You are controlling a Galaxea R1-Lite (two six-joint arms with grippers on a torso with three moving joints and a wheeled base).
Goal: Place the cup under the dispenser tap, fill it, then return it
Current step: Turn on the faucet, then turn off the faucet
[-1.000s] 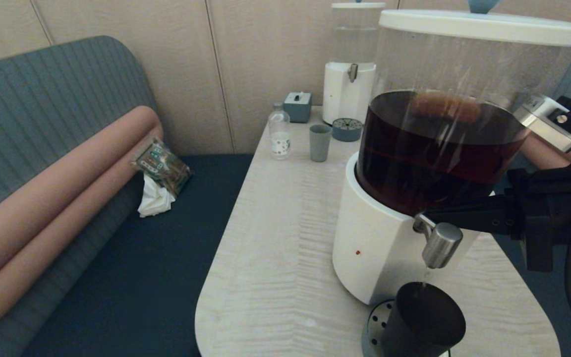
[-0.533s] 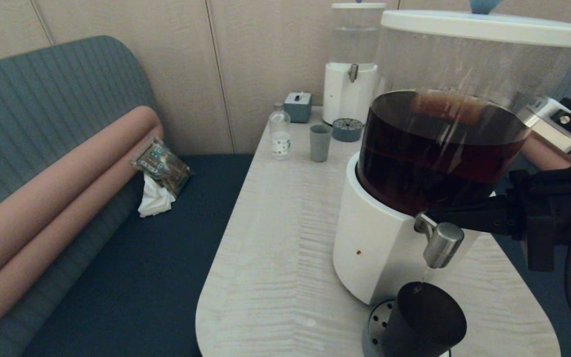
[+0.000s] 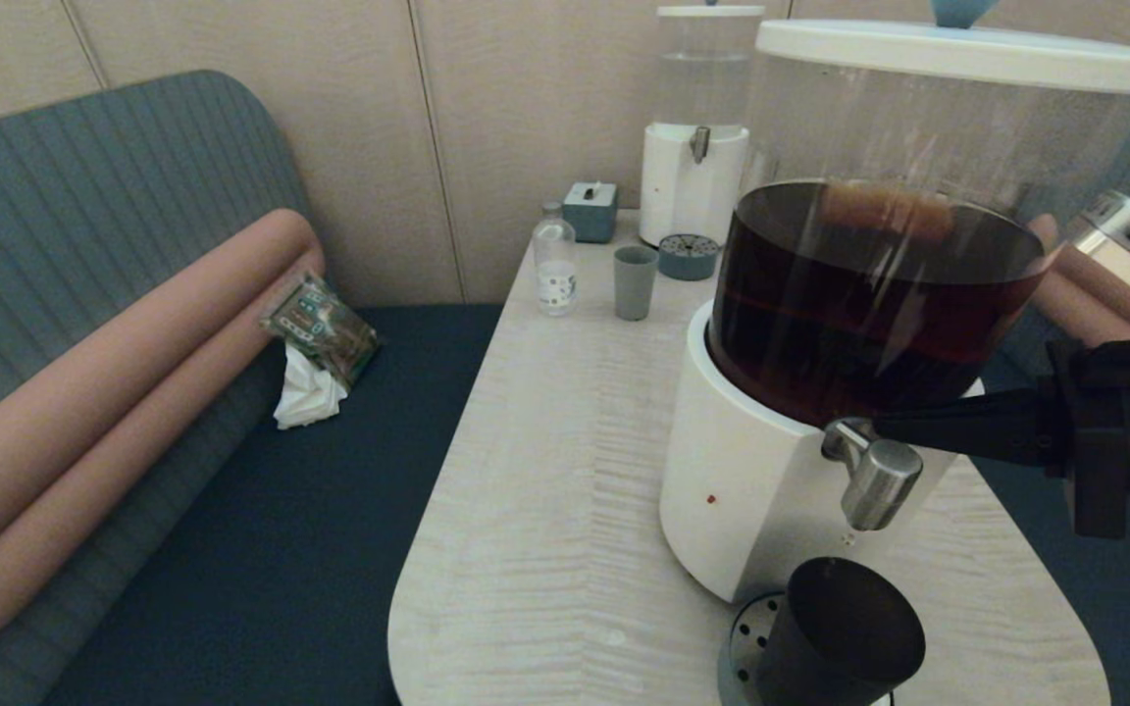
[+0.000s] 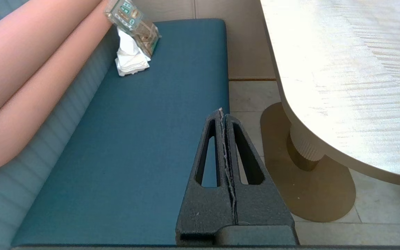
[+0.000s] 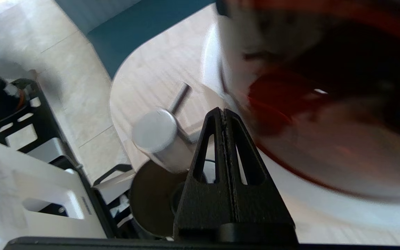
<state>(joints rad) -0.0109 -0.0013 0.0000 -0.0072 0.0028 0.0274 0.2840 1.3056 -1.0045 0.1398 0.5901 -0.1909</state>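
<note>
STEP: filling looks finished | CUP: cup (image 3: 840, 632) stands on drip tray below tap (image 3: 877, 482) | RIGHT: right gripper (image 3: 881, 428) beside tap, jaws together, empty | LEFT: left gripper (image 4: 223, 114) parked over bench, jaws together | NEXT: you must part the jaws, grasp cup, return it.

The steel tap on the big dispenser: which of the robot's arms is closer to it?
The right. Its gripper reaches in from the right with its shut tips just beside the tap. The left gripper hangs shut over the bench, off the table's edge.

Dispenser tap (image 3: 877, 482) overhangs cup (image 3: 845, 632); table (image 3: 565, 510) left side open.
</note>
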